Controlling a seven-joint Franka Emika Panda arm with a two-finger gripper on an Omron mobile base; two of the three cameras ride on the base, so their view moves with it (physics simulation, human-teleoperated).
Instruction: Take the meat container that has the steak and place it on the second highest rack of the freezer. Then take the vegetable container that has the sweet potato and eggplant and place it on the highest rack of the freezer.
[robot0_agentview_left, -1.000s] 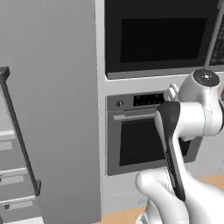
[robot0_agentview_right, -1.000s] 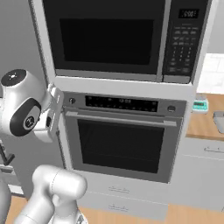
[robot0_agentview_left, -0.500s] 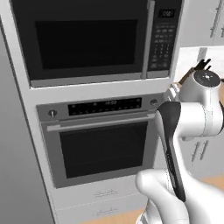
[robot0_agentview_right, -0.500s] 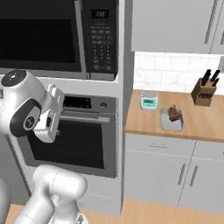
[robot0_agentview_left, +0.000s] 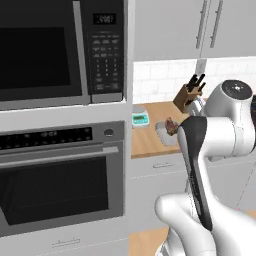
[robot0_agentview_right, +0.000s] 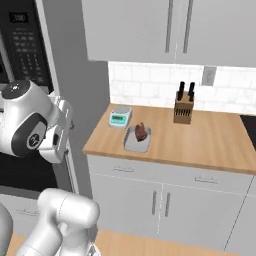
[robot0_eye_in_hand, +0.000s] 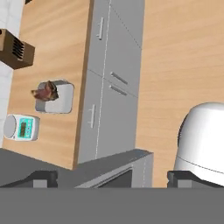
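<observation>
on the wooden counter (robot0_agentview_right: 200, 142): steak (robot0_agentview_right: 141, 131) is seen in its grey meat container (robot0_agentview_right: 136, 144), beside the scale (robot0_agentview_right: 120, 116) | gripper (robot0_eye_in_hand: 111, 177): spread wide, nothing held | step: first pickup not yet begun | next: container must be approached

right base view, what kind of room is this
A rendered home kitchen: a wooden counter over grey cabinets, with a knife block and a steak in a grey tray, beside a built-in microwave and oven.

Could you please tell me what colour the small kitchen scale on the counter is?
The scale is white with a teal control panel, clearest in the right base view.
</observation>
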